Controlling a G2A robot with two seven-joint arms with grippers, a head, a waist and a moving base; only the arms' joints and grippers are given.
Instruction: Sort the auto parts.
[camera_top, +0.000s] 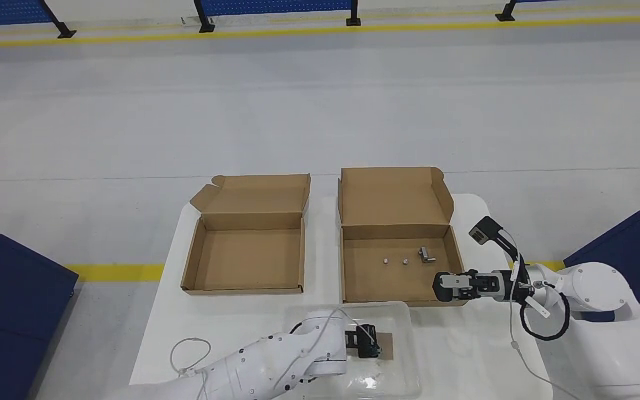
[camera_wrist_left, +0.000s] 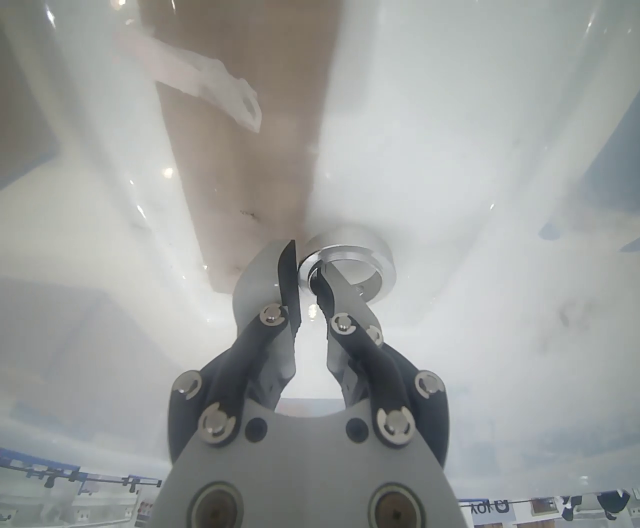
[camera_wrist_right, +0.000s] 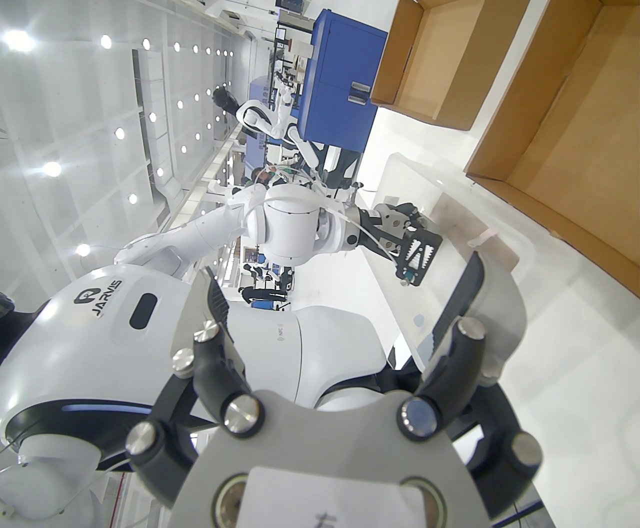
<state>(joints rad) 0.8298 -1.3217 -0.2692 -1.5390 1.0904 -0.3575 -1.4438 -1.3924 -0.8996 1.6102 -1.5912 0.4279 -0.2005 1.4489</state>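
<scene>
A shiny metal ring (camera_wrist_left: 360, 255) lies on the floor of a clear plastic bin (camera_top: 400, 312) at the table's front. My left gripper (camera_wrist_left: 304, 272) is down in the bin (camera_top: 365, 340), shut on the ring's wall, one finger inside the ring and one outside. A white plastic clip (camera_wrist_left: 220, 95) lies farther along the bin floor. My right gripper (camera_wrist_right: 345, 285) stands open and holds nothing, by the front right corner of the right cardboard box (camera_top: 445, 287). Three small metal parts (camera_top: 405, 261) lie in that box (camera_top: 392, 195).
The left cardboard box (camera_top: 250, 258) stands open with nothing in it. Both boxes have their lids folded back. A brown sheet (camera_wrist_left: 250, 150) shows through the bin's floor. Bare white table lies to the right of the bin (camera_top: 470, 350).
</scene>
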